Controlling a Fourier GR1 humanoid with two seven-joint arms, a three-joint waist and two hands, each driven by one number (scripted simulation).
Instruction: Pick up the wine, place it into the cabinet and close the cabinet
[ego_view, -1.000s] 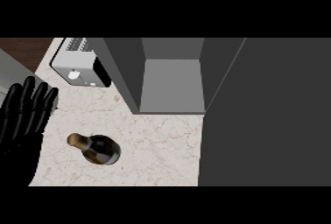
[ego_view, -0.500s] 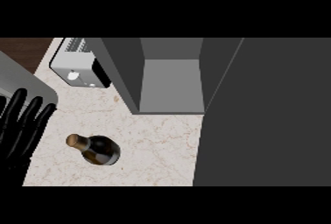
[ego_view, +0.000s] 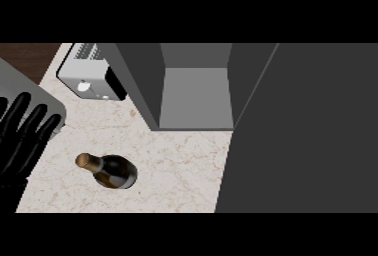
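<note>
A dark wine bottle (ego_view: 112, 171) with a tan cork stands upright on the pale marble counter (ego_view: 173, 165), seen from above. My left hand (ego_view: 22, 140) shows at the left edge with straight fingers pointing up, open and holding nothing, a short way left of the bottle. The grey cabinet (ego_view: 196, 97) stands open behind the bottle, its inner shelf bare. Its door (ego_view: 303, 130) fills the right side of the view. My right hand is out of sight.
A silver toaster (ego_view: 87, 80) sits at the back left beside the cabinet. A grey object (ego_view: 33, 97) juts in at the left edge behind my left hand. Dark wood floor shows beyond the counter's left edge.
My left hand has slid down and leftward, and more of a grey object has come into view at the upper left. The bottle and cabinet have not moved.
</note>
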